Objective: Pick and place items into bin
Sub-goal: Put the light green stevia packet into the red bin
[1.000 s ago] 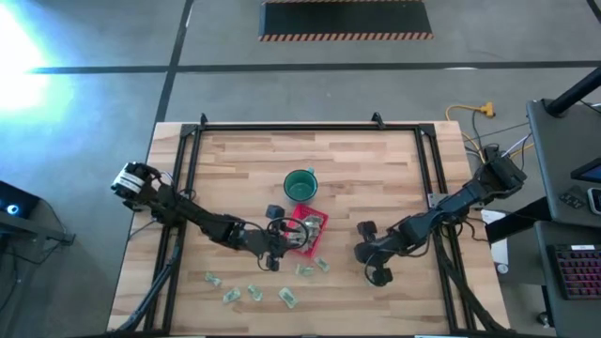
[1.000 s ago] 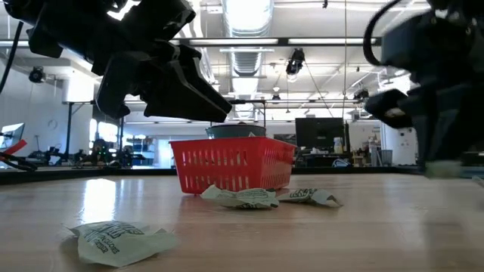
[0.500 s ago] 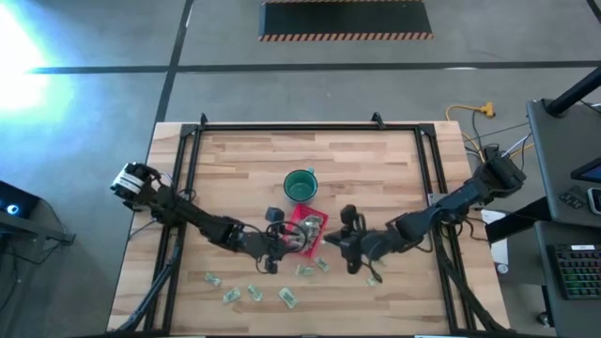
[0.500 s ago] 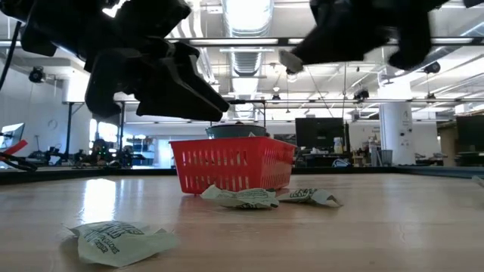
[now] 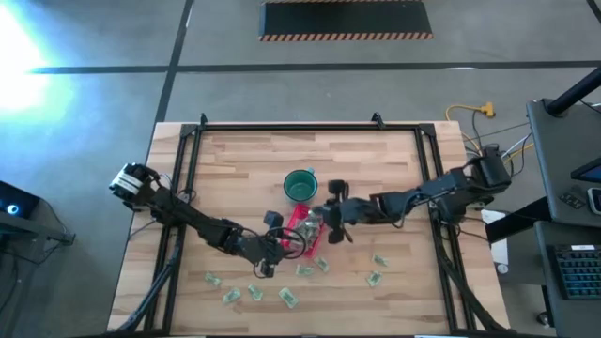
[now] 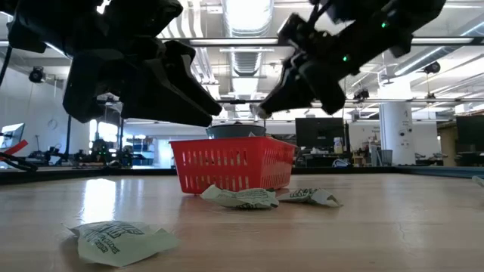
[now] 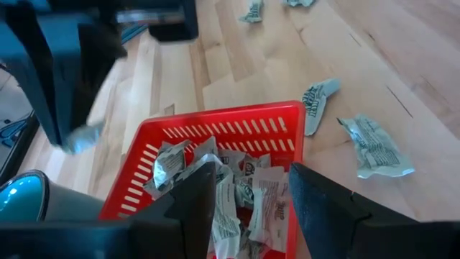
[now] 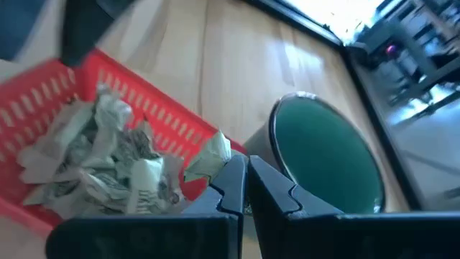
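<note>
Red bin (image 5: 307,227) sits mid-worktop (image 5: 376,169), just in front of the green cup (image 5: 300,185), already part full of wrapped items (image 7: 237,188). My right end effector (image 8: 243,188) hangs over the bin's edge on the cup side, fingers closed on 1 pale wrapped piece (image 8: 208,160); in the right wrist view the piece sticks out sideways from the fingertips, held only by an end. My left end effector (image 7: 248,208) hovers over the opposite side of the bin, fingers parted and holding nothing I can see.

Risks as I judge them:
- Release point is marginal. The piece hangs close to the bin wall and near the cup mouth, so letting go now could drop it outside the bin or into the cup.
- Weak pinch on a light crinkly wrapper: it may cling to a finger on opening, or slip early.
- Both arms crowd the same small bin. In the high view the 2 end effectors are near each other, so any inward move by either could cause a collision.
- A low pass could clip the bin wall and shove or tip it; it looks light.

Still loose on the worktop: 2 pieces just beside the bin's front (image 6: 246,197), several more along the front edge (image 5: 287,298), 2 toward the right (image 5: 375,278).
</note>
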Controlling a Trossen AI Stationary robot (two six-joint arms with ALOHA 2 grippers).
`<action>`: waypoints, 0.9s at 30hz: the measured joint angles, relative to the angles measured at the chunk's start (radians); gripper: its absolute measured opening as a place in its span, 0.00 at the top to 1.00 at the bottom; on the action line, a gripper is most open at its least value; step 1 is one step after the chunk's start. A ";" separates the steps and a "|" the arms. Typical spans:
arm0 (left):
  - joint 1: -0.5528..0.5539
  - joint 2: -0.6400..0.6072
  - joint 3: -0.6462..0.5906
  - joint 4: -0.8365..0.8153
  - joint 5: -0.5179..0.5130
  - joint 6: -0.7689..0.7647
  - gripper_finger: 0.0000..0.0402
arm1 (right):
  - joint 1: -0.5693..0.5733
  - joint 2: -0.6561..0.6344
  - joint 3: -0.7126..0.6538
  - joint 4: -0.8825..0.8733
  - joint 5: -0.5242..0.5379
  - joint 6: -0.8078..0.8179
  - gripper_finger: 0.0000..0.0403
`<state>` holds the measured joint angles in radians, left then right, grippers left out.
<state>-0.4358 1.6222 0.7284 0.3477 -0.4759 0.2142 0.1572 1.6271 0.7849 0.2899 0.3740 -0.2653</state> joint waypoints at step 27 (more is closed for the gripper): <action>-0.003 0.000 0.000 0.000 0.000 0.000 0.60 | -0.018 0.026 -0.003 -0.002 -0.182 0.025 0.70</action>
<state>-0.4389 1.6222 0.7280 0.3481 -0.4759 0.2142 0.1390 1.6531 0.7815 0.2878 0.1922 -0.2406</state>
